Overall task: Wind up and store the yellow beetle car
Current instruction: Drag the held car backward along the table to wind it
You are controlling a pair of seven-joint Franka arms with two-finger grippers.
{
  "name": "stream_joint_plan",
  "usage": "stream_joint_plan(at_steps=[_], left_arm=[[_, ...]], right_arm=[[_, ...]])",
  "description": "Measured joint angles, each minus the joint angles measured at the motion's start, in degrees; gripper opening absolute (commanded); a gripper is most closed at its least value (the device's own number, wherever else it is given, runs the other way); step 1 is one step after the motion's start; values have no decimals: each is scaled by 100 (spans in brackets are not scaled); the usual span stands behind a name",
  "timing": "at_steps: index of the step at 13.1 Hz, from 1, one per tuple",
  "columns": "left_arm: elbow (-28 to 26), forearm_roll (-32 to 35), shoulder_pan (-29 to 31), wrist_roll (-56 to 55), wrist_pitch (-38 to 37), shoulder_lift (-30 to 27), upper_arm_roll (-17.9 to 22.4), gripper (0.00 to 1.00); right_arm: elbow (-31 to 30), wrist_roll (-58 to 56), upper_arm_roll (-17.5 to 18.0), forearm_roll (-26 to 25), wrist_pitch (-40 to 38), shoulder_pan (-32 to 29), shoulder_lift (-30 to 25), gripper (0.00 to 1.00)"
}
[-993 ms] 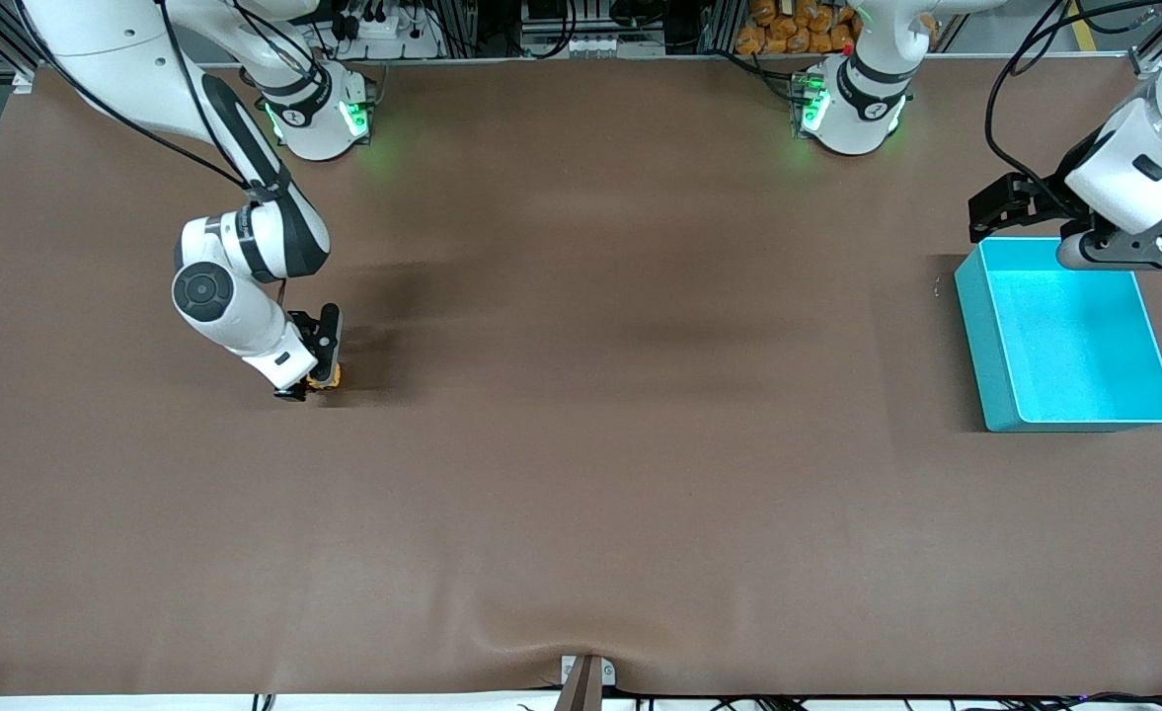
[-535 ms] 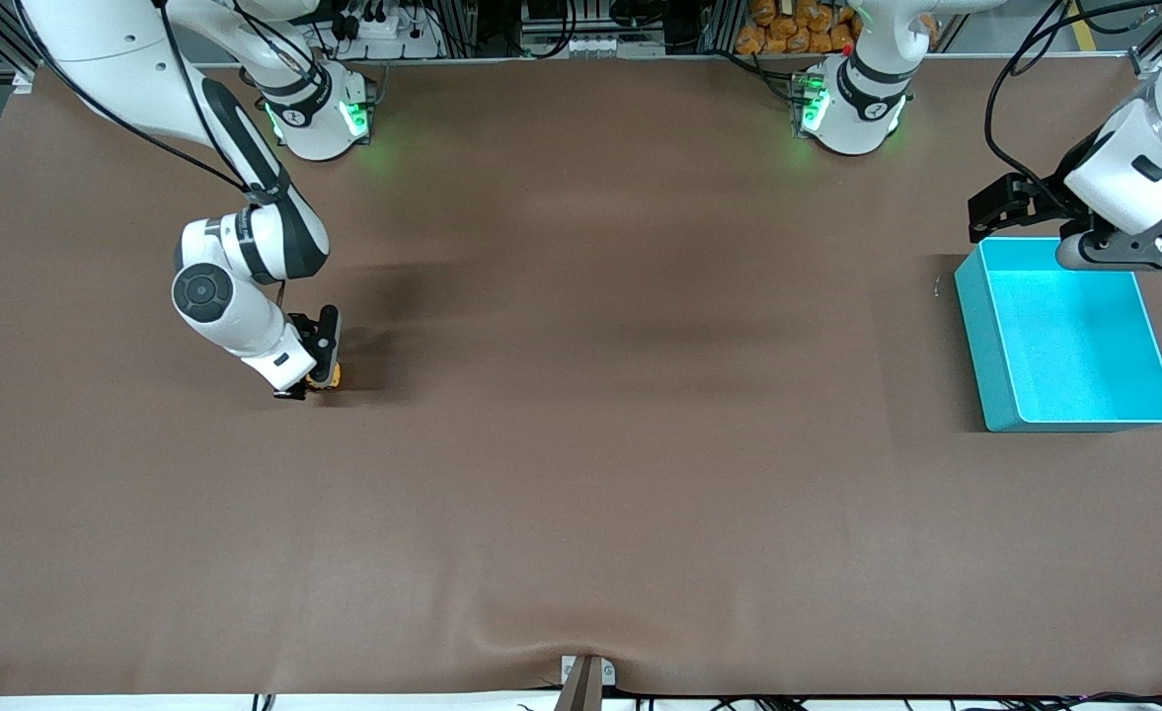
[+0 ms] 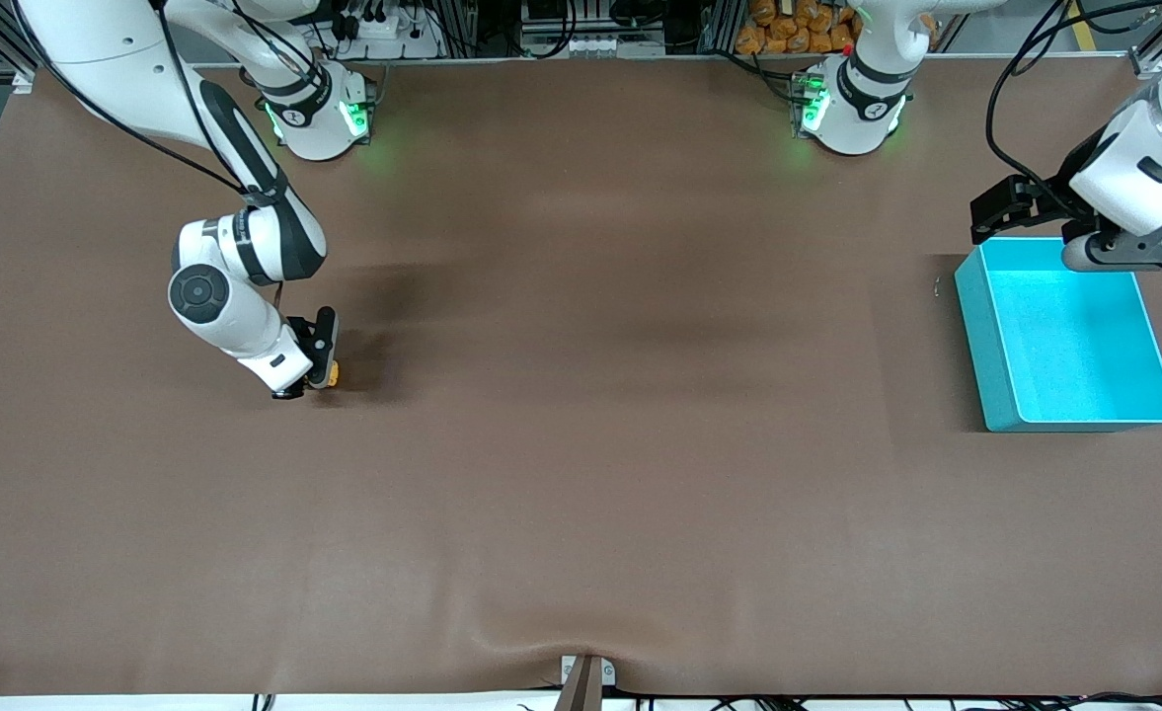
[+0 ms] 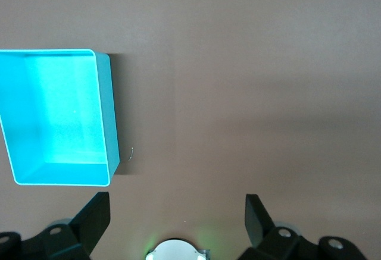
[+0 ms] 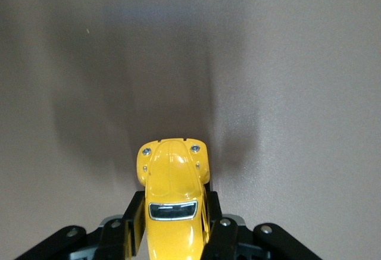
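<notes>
Fingers of right gripper (image 5: 174, 227) clamp one yellow beetle car (image 5: 172, 197); left gripper (image 4: 177, 215) spread, one bin (image 4: 106, 117).

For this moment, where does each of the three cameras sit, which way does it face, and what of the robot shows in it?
Front view: high across the table, facing the bases; both arms show, the right gripper down at the table on the yellow beetle car, the left gripper waiting above the turquoise bin.
Left wrist view: on the left arm, looking down; its open fingertips show.
Right wrist view: on the right arm, looking down; its fingers clamp the car.
Shared: front and left wrist show the bin; front and right wrist show the car.
</notes>
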Motion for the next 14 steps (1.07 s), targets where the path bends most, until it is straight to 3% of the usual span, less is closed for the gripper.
stream_joint_plan(at_steps=[14], left_arm=[[9,297,-17,-113,0,0,-44,100]], right_arm=[[2,-333,-32,-2,-12,-375,12,31]])
